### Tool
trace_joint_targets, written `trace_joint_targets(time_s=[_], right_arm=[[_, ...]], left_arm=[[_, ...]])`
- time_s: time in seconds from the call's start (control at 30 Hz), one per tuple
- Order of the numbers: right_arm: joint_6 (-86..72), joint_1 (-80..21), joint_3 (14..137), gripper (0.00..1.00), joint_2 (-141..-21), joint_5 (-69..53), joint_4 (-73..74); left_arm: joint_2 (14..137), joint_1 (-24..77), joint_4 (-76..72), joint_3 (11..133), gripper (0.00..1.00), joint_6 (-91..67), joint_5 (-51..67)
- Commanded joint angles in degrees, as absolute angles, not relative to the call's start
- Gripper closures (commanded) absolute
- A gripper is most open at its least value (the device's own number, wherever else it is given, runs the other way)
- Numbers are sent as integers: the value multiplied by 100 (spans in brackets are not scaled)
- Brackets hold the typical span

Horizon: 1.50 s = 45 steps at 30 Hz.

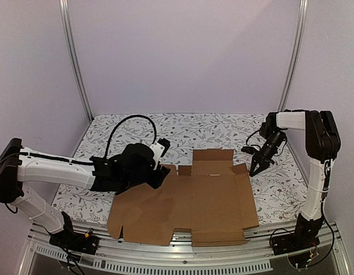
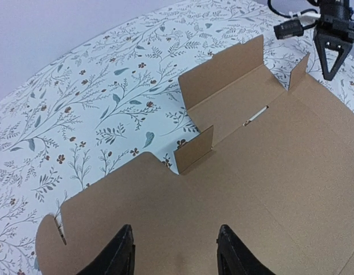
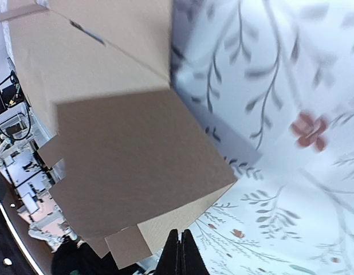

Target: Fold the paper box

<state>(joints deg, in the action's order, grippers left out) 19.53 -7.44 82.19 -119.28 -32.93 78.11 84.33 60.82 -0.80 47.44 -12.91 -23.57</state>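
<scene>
The paper box [image 1: 194,200] is a brown die-cut cardboard sheet lying mostly flat on the table. Its far flap [image 1: 212,161] and two small corner tabs stand up. My left gripper [image 1: 161,175] hovers over the sheet's left far part. In the left wrist view its fingers [image 2: 122,252] are spread wide with bare cardboard [image 2: 223,172] between them. My right gripper [image 1: 256,169] is shut and empty, right beside the sheet's right far corner tab [image 1: 241,169]. In the right wrist view its closed tips [image 3: 180,252] sit just below the cardboard edge [image 3: 183,215].
The table [image 1: 280,189] has a white cloth with a leaf and flower print. White walls and metal posts stand close on the left, right and back. The sheet's near edge hangs at the table's front rail [image 1: 183,249].
</scene>
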Motion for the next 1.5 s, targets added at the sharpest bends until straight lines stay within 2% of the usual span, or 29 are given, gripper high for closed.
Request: trace_joint_targets(time_s=[0.0, 0.1, 0.17, 0.27, 0.33, 0.53, 0.8, 1.1, 1.4, 1.47], right_arm=[[2326, -714, 9754, 100, -12013, -3256, 8433], [2577, -752, 10984, 99, -12283, -3167, 8968], [2436, -670, 11261, 94, -12594, -3302, 8950], [1750, -464, 10061, 78, -12286, -3762, 8162], [1590, -432, 9133, 64, -11893, -3920, 7753], [1640, -439, 7722, 48, -11178, -4044, 7330], [1706, -450, 7012, 44, -11183, -4324, 7092], [1880, -449, 7039, 43, -11473, -4633, 7084], [1701, -441, 7128, 40, -11545, -4272, 6755], [1568, -432, 7103, 36, -11472, -4112, 6569]], left_arm=[[8182, 5893, -27, 4607, 51, -1138, -2306], [8091, 5827, -57, 4500, 50, -1137, -2183], [8103, 5806, -42, 4452, 50, -1175, -1869], [8227, 5941, 169, 4433, 50, -1261, -1113], [8423, 6134, 577, 4506, 48, -1321, -1196], [9322, 6451, 1095, 4990, 47, -1232, -1194], [10579, 6447, 1017, 5746, 50, -1736, -1301], [11458, 6265, 1395, 6323, 57, -3176, -1520], [11467, 5794, 256, 5867, 64, -4375, -842], [11464, 5797, -77, 5735, 64, -4606, -644]])
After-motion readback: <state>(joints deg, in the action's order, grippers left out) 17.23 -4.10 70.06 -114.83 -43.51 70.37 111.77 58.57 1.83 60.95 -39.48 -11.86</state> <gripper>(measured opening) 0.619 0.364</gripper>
